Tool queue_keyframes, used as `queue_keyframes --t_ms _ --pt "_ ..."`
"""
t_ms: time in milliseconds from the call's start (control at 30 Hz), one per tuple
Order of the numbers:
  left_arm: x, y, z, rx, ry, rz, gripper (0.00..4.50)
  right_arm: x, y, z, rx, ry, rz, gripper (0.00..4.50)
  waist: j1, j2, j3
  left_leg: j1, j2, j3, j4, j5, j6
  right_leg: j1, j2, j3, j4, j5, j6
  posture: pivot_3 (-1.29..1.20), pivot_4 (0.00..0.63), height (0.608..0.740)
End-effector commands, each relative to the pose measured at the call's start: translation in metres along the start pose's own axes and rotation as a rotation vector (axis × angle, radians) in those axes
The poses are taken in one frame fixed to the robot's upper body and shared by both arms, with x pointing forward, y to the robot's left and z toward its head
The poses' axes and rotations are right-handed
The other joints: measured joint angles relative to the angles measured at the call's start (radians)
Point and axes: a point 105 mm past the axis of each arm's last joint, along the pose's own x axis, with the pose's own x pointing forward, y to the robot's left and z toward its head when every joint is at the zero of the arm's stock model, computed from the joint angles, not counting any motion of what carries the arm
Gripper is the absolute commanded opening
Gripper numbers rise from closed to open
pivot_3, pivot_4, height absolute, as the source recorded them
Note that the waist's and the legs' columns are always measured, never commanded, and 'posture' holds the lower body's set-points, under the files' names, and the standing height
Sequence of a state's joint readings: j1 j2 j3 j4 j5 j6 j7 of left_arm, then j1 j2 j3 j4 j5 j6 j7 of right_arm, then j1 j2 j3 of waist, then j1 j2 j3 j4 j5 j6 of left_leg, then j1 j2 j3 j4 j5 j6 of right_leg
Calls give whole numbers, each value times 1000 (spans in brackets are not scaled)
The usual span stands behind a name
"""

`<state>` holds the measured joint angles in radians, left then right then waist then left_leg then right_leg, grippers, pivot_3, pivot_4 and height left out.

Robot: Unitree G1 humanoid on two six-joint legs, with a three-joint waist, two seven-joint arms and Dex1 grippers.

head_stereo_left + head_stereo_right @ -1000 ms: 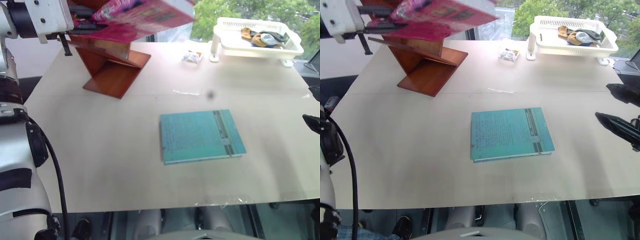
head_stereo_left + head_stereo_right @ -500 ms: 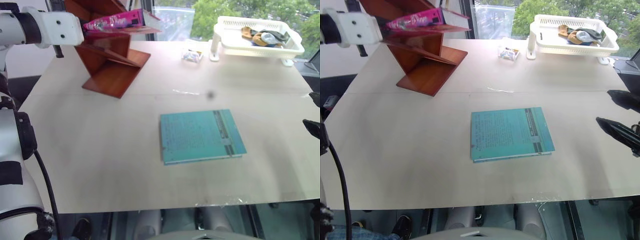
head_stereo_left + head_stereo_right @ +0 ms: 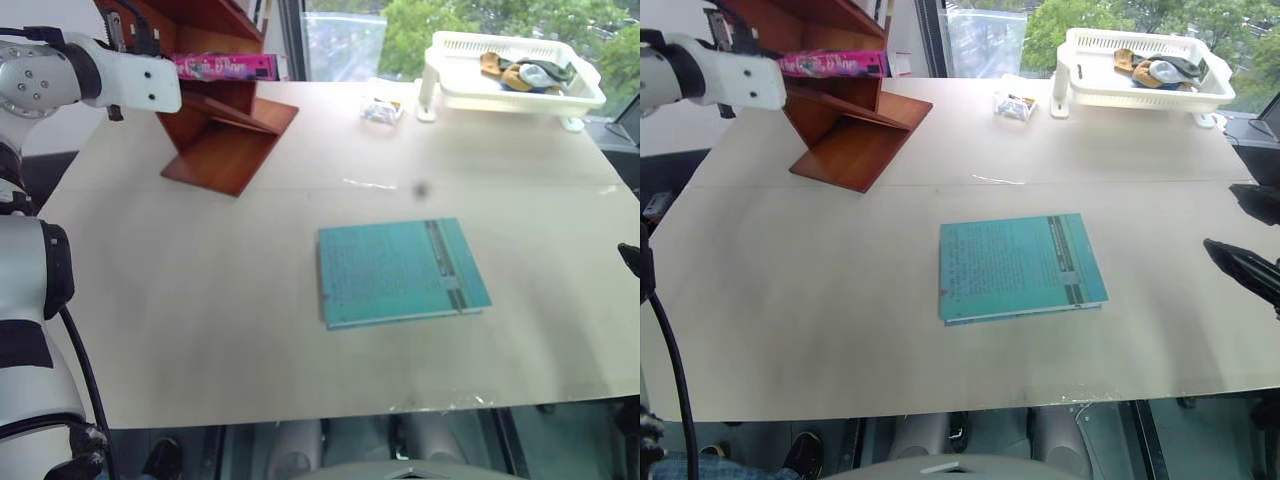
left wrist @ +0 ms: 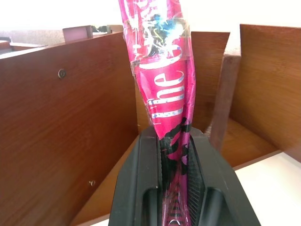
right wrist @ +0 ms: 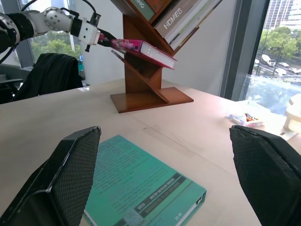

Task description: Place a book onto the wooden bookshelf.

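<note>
Where my left wrist camera looks along the left pincer (image 4: 181, 188), I see its black fingers clamped tight on the book (image 4: 162, 89), whose pink glossy spine reads "The" in white letters. My head cameras show that book (image 3: 225, 67) held nearly level above a slanted board of the wooden bookshelf (image 3: 225, 140), at the desk's (image 3: 250, 330) far left corner. My right wrist camera adds upper compartments with other books, one spine reading "HOMES" (image 5: 175, 15). It shows the right pincer (image 5: 164, 179) spread wide, holding nothing, above the teal book (image 5: 141, 188) lying flat mid-desk. Across the desk stands a white basket tray (image 3: 515, 75).
</note>
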<state>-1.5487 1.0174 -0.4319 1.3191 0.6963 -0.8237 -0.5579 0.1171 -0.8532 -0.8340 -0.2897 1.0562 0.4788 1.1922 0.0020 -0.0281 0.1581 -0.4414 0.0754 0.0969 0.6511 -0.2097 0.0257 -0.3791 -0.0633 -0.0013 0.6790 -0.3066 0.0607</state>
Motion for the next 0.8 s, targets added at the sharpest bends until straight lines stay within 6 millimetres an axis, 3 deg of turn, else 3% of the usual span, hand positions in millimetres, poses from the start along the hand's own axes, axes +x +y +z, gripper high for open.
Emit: queue_keyframes --t_ms 33,67,233,333,367,567,800 --pt "-11 20 -13 -51 58 82 153 -3 2 11 -51 -21 -7 4500 -3 0 0 0 0 0 0 0 0 0 0 0 0 0 0 0 150 740" --pt "-11 20 -13 -47 63 80 1223 -3 2 11 -51 -21 -7 4500 -5 0 0 0 0 0 0 0 0 0 0 0 0 0 0 0 150 740" --pt "-15 11 -26 -70 119 51 2899 -5 2 13 -58 -20 -18 4500 -7 0 0 0 0 0 0 0 0 0 0 0 0 0 0 0 150 740" --pt "-17 6 -33 -89 148 39 4308 -6 1 14 -61 -19 -21 4500 -6 0 0 0 0 0 0 0 0 0 0 0 0 0 0 0 150 740" --pt "-19 5 -35 -87 160 36 4467 -6 1 14 -61 -19 -22 4500 -6 0 0 0 0 0 0 0 0 0 0 0 0 0 0 0 150 740" --pt "-25 3 -42 -124 170 50 4467 -6 0 13 -60 -16 -22 4500 -4 0 0 0 0 0 0 0 0 0 0 0 0 0 0 0 150 740" --pt "-31 19 -17 -360 -79 105 4467 -5 -3 13 -58 -13 -21 4500 -3 0 0 0 0 0 1 0 0 0 0 0 0 0 0 0 150 740"
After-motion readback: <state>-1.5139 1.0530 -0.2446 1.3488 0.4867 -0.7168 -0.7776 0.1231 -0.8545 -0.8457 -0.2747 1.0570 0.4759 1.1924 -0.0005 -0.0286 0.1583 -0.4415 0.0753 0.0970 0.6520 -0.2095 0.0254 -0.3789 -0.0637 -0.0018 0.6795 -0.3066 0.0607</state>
